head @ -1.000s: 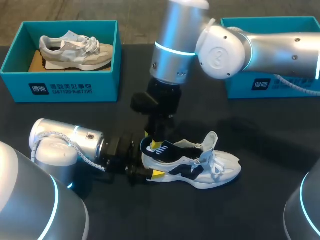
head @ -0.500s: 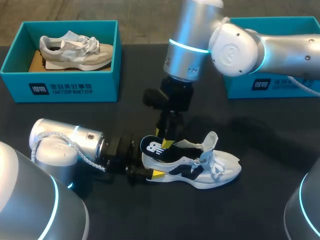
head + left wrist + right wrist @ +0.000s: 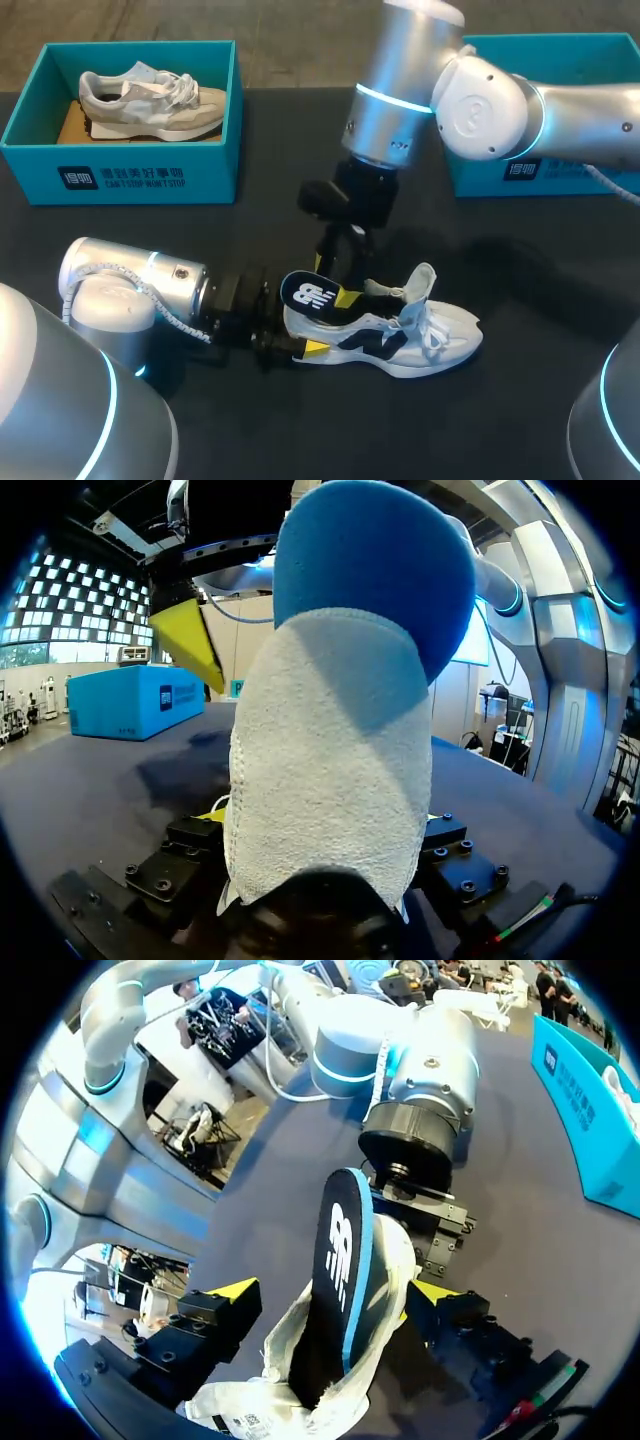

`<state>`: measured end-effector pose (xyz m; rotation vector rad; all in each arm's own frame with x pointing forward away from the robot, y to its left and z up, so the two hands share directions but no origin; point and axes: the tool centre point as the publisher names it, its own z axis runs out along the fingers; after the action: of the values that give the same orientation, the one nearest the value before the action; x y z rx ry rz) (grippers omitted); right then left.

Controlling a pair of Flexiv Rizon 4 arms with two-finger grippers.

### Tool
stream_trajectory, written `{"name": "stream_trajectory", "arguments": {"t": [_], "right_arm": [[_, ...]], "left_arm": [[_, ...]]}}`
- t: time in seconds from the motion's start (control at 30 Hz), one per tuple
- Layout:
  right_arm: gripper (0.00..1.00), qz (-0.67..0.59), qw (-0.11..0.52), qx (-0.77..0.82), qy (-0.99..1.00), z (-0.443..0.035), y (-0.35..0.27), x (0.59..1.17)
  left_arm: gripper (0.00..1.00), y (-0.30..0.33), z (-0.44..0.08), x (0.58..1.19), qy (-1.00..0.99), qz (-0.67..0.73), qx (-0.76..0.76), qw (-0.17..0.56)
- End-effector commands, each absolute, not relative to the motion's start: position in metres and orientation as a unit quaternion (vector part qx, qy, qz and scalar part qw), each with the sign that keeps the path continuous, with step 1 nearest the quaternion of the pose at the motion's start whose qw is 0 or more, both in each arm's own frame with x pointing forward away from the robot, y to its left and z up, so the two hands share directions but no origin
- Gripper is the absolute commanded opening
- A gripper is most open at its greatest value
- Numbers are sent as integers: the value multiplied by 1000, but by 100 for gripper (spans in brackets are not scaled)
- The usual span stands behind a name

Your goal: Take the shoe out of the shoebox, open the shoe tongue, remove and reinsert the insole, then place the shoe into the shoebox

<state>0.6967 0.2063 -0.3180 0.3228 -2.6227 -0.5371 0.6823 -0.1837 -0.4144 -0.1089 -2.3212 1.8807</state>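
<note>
**Figure. Insole removal, seen from the table side.**

The white-and-black sneaker (image 3: 420, 335) lies on the dark table (image 3: 520, 290), low and centre in the head view. The left gripper (image 3: 297, 335) is pressed together on its heel from both sides. The black insole (image 3: 306, 293) stands lifted at the heel end, with its front part inside the shoe. The right gripper (image 3: 343, 290) hangs over it with fingers spread. The insole stands between them and neither side visibly pinches it.

**Risks (judged).** With nothing clamping it, the insole could flop back or slide off as the arm rises. If its front catches under the tongue or laces, the pull may drag the sneaker out of the left gripper's hold or tip it.

**Markings.** The teal shoebox (image 3: 475, 178) at upper right and the second shoebox (image 3: 215, 170) at upper left, which holds a beige sneaker (image 3: 150, 100), both carry black print on their front walls. The insole bears a white logo. A tongue label (image 3: 240, 1422) under the right gripper has small print, too fine to read.
</note>
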Motion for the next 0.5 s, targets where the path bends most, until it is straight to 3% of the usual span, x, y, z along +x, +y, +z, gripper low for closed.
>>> {"name": "stream_trajectory", "arguments": {"t": [0.03, 0.07, 0.13, 0.27, 0.33, 0.37, 0.4, 0.5], "right_arm": [[100, -194, 220, 117, -949, -319, 207, 697], [98, -194, 220, 117, -949, -319, 207, 697], [80, -194, 220, 117, -949, -319, 207, 697], [82, -203, 241, 101, -944, -323, 205, 700], [70, -208, 256, 84, -940, -324, 202, 702], [54, -211, 261, 80, -939, -324, 202, 702], [49, -213, 271, 73, -936, -325, 201, 702], [47, -213, 288, 62, -932, -327, 198, 703]], "left_arm": [[0, -184, -419, 683, -775, 627, -36, 76], [0, -184, -419, 683, -775, 627, -36, 76], [0, -184, -419, 683, -775, 627, -36, 76], [0, -184, -419, 683, -775, 627, -36, 76], [0, -184, -419, 683, -775, 627, -36, 76], [0, -184, -419, 683, -775, 627, -36, 76], [0, -184, -419, 683, -775, 627, -36, 76], [0, -184, -419, 683, -775, 627, -36, 76]]}}
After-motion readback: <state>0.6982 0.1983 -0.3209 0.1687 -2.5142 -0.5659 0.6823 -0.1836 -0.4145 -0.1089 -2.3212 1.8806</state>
